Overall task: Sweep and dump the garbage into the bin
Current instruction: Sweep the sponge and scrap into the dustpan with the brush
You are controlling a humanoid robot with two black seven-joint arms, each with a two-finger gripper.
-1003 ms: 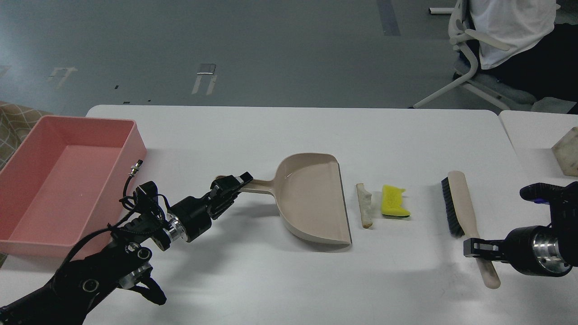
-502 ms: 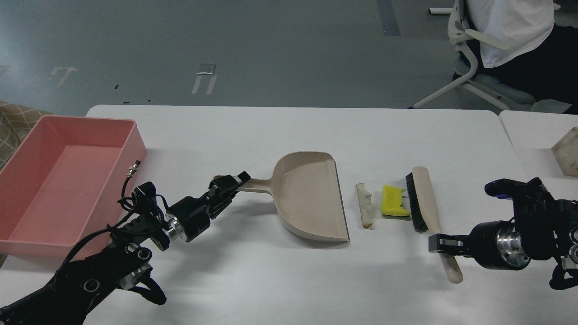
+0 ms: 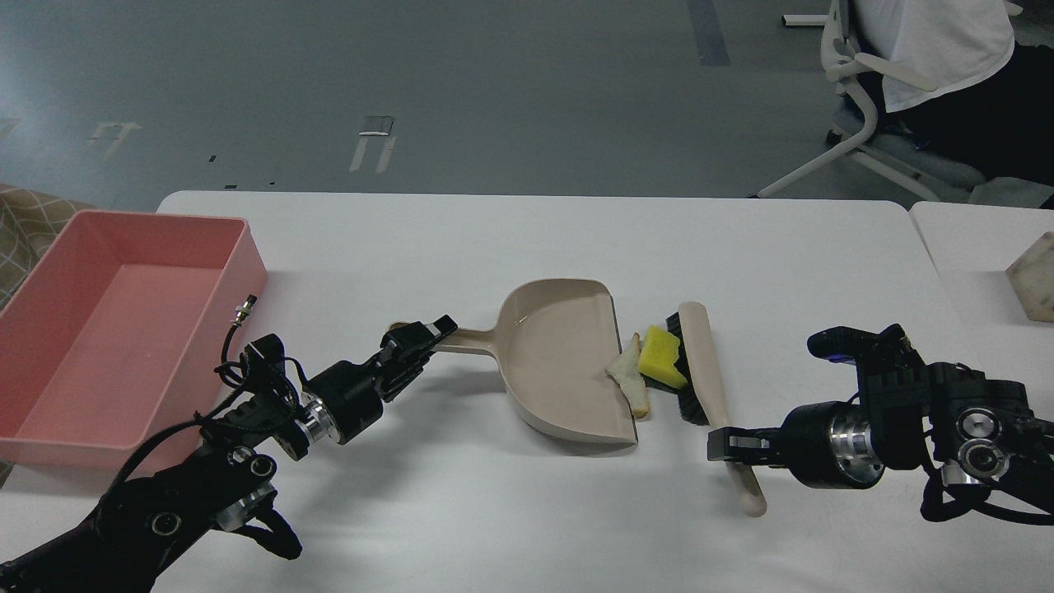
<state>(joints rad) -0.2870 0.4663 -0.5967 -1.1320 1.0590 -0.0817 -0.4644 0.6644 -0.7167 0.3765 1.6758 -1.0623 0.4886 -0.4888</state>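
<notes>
A beige dustpan lies mid-table, its mouth facing right. My left gripper is shut on its handle. My right gripper is shut on the handle of a beige brush with black bristles, which stands just right of the pan's mouth. The yellow sponge piece lies against the bristles. The pale beige crust wedge lies at the pan's lip, partly on it. The pink bin sits at the table's far left and holds nothing that I can see.
A white table bears everything. A second table with a pale block adjoins on the right. A person on a white chair sits beyond the far right corner.
My right gripper has swept the brush leftward. The sponge piece and crust wedge have been pushed left to the dustpan's mouth. The left gripper and dustpan have stayed nearly still.
</notes>
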